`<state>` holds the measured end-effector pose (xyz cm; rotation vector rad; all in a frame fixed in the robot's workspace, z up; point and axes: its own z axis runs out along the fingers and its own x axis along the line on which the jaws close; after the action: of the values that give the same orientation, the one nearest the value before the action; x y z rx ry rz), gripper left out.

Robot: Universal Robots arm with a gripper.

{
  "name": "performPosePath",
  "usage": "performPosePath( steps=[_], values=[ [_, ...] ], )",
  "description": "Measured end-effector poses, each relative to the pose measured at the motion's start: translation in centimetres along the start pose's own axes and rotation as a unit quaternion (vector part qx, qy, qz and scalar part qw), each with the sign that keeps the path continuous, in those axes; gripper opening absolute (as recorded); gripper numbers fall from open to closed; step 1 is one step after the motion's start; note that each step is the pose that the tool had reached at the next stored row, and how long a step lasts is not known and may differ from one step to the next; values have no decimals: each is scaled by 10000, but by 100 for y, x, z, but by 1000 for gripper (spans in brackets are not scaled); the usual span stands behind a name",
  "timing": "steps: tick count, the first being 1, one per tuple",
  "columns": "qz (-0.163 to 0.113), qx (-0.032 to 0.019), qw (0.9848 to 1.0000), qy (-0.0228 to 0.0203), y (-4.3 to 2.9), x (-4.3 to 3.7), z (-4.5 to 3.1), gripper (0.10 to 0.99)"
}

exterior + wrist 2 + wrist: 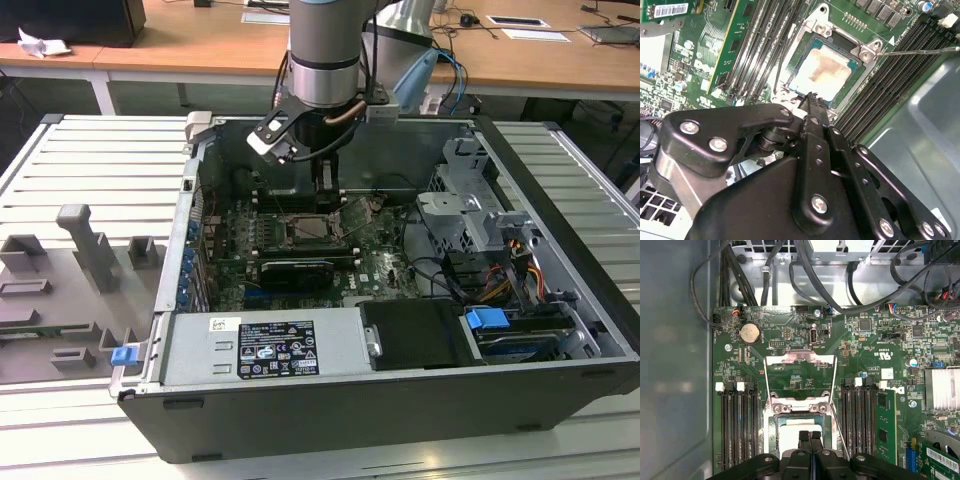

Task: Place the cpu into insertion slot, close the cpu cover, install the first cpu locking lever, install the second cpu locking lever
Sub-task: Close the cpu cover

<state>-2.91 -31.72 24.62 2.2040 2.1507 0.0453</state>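
First wrist view: the gripper (810,434) had its fingertips pressed together, pinching nothing, close over the cpu (792,426). The cpu lay seated in the insertion slot (771,432). Beyond it, the cpu cover (800,360) stood swung open over the motherboard (865,340).

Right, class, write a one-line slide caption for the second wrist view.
Closed black gripper fingers poised beside the small square tan-faced chip lying in its silver-rimmed socket on the green motherboard.
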Motion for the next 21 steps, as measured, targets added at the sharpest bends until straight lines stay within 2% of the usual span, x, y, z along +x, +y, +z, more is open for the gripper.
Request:
performPosePath(
  steps=[16,21],
  values=[
    [0,1,10000,-2,114,2,-16,106],
    [1,1,10000,-2,124,-1,-130,106]
  ],
)
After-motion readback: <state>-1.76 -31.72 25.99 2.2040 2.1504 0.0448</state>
